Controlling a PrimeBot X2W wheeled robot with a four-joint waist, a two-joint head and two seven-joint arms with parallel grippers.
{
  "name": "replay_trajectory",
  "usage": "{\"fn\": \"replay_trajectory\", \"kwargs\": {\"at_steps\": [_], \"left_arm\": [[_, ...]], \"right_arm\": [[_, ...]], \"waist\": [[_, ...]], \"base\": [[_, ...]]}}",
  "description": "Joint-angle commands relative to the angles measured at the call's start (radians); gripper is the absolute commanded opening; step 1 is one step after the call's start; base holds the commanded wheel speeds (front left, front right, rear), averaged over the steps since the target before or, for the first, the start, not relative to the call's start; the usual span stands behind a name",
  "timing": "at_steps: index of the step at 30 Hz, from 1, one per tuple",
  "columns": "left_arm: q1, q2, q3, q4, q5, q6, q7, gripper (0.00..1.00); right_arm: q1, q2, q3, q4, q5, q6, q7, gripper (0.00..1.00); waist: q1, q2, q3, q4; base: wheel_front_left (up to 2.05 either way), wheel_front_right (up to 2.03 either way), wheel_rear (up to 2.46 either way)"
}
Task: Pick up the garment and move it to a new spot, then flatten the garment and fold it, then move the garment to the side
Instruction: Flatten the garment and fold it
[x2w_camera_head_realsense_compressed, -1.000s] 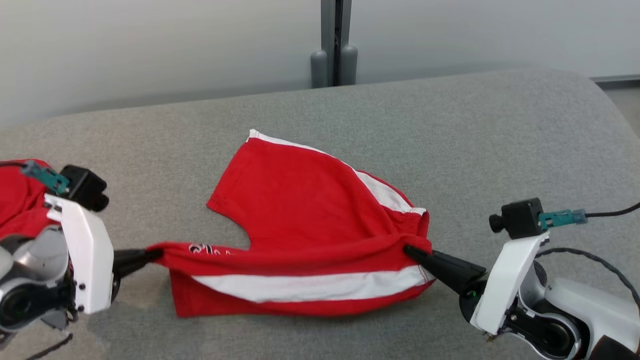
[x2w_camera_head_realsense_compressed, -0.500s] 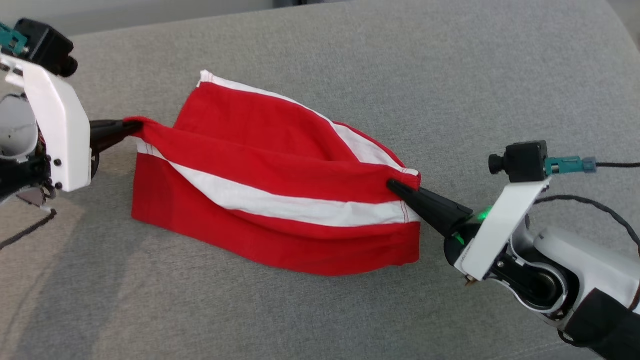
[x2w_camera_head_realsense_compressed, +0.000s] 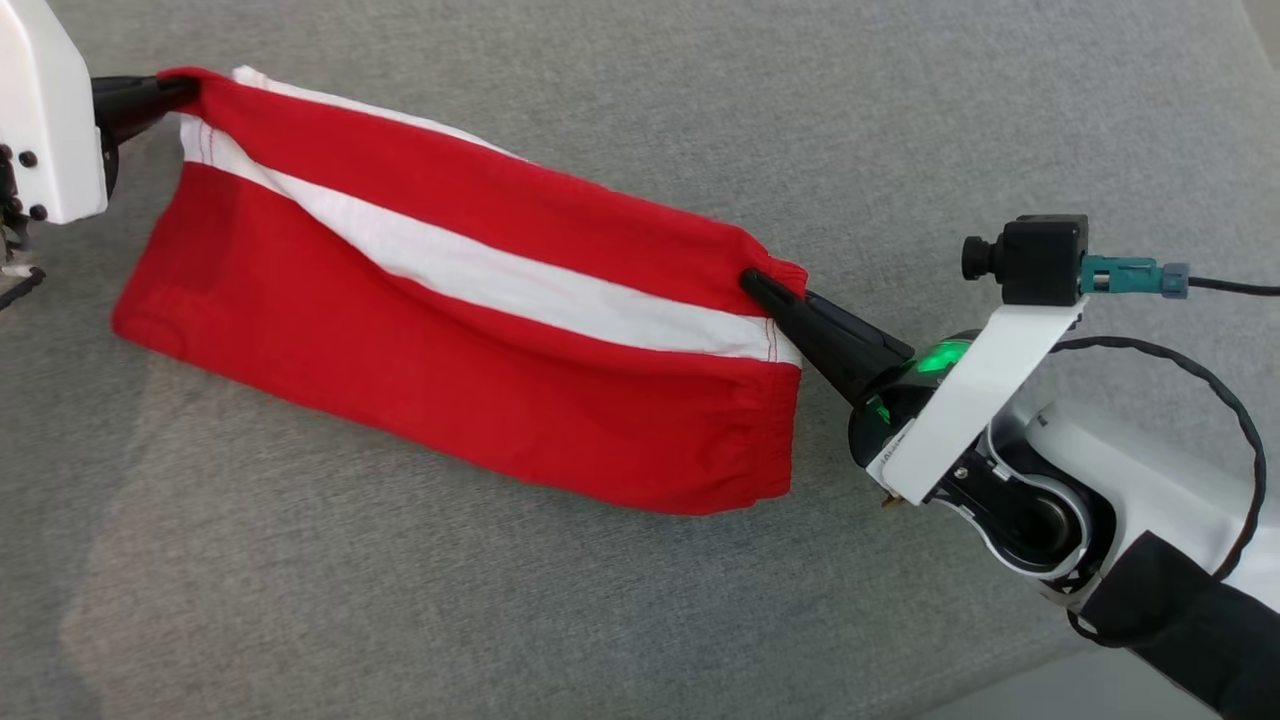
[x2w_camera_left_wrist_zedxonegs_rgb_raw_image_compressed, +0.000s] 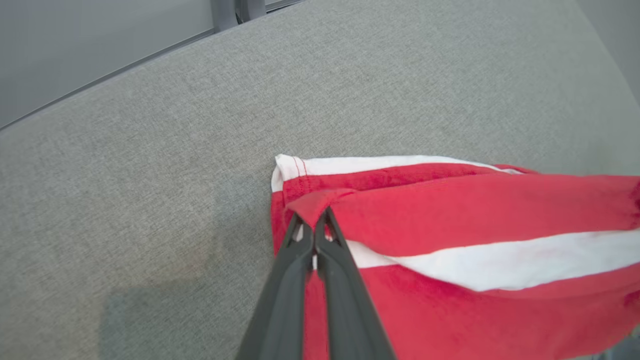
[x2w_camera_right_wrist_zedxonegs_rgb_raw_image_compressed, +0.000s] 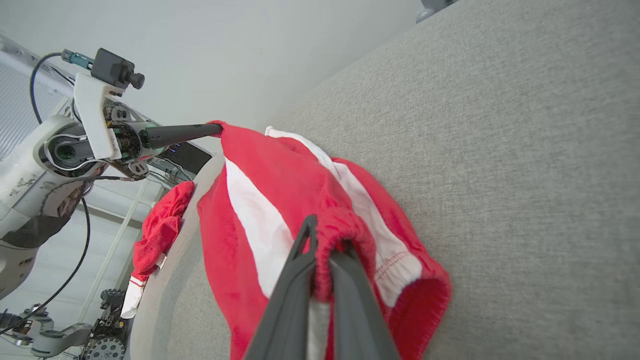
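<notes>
1. Grey upholstered surface (x2w_camera_head_realsense_compressed: 950, 140) is stretching out under my arms, with bare cloth lying open both beyond the work and on my near side.
2. I'm holding the garment (x2w_camera_head_realsense_compressed: 480, 330), red with a white stripe, strung out between my two grippers across the middle of that surface.
3. My left gripper (x2w_camera_head_realsense_compressed: 185, 88) is pinching the stitched corner at the garment's left end, fingers pressed together on the fold.
4. My right gripper (x2w_camera_head_realsense_compressed: 750, 283) is clamping the gathered elastic band at the right end, fingers closed tight with red cloth bunching between them.
5. The top fold is running taut from one grip to the other, and the rest is draping down towards me; its lower edge is lying on the grey cloth, as far as I can tell.
6. In the left wrist view, the surface's far edge is running along a pale wall (x2w_camera_left_wrist_zedxonegs_rgb_raw_image_compressed: 100, 40), well clear of the garment.
7. In the head view, the near edge is cutting across the lower right corner, just below my right forearm.
8. In the right wrist view, a second red cloth (x2w_camera_right_wrist_zedxonegs_rgb_raw_image_compressed: 160, 230) is hanging at the surface's rounded rim, beyond my left gripper and apart from the garment.
</notes>
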Motion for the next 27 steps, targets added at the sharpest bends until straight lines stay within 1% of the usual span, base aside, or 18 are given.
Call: {"fn": "replay_trajectory", "kwargs": {"at_steps": [1, 8, 9, 10, 11, 12, 18, 21, 27], "left_arm": [[-0.018, -0.002, -0.001, 0.023, 0.013, -0.005, -0.008, 0.0], [-0.029, -0.023, -0.008, 0.108, 0.035, -0.016, -0.041, 0.0], [-0.029, -0.027, -0.01, 0.115, 0.036, -0.018, -0.041, 0.42], [-0.029, -0.03, -0.011, 0.122, 0.038, -0.021, -0.045, 1.0], [-0.03, -0.034, -0.009, 0.129, 0.038, -0.023, -0.054, 1.0], [-0.025, -0.049, -0.011, 0.139, 0.032, -0.026, -0.058, 1.0], [-0.011, -0.072, -0.019, 0.146, 0.023, -0.034, -0.081, 1.0], [0.003, -0.074, -0.027, 0.144, 0.016, -0.034, -0.079, 1.0], [0.04, -0.049, -0.049, 0.138, 0.003, -0.034, -0.063, 1.0]], "right_arm": [[0.013, 0.004, -0.004, 0.007, -0.005, 0.001, -0.019, 0.0], [0.017, 0.02, 0.0, 0.026, -0.007, 0.001, -0.043, 0.0], [0.016, 0.024, 0.001, 0.03, -0.006, 0.001, -0.043, 0.0], [0.014, 0.028, 0.003, 0.035, -0.005, 0.001, -0.043, 0.2], [0.011, 0.032, 0.004, 0.04, -0.004, 0.001, -0.043, 0.45], [0.004, 0.039, 0.006, 0.046, 0.0, 0.001, -0.04, 1.0], [0.003, 0.042, 0.01, 0.064, 0.013, 0.001, -0.032, 1.0], [0.01, 0.036, 0.012, 0.072, 0.018, 0.001, -0.029, 1.0], [0.042, 0.013, 0.028, 0.083, 0.041, 0.001, -0.006, 1.0]], "waist": [[0.0, 0.0, 0.019, -0.021], [0.0, 0.0, 0.033, -0.036], [0.0, 0.0, 0.034, -0.035], [0.0, 0.0, 0.034, -0.034], [0.0, 0.0, 0.034, -0.032], [0.0, 0.0, 0.031, -0.028], [0.0, 0.0, -0.001, -0.012], [0.0, 0.0, -0.017, -0.007], [0.0, 0.0, -0.066, -0.011]], "base": [[0.0, 0.0, 0.0], [0.0, 0.0, 0.0], [0.0, 0.0, 0.0], [0.0, 0.0, 0.0], [0.0, 0.0, 0.0], [0.0, 0.0, 0.0], [0.0, 0.0, 0.0], [0.0, 0.0, 0.0], [0.0, 0.0, 0.0]]}}
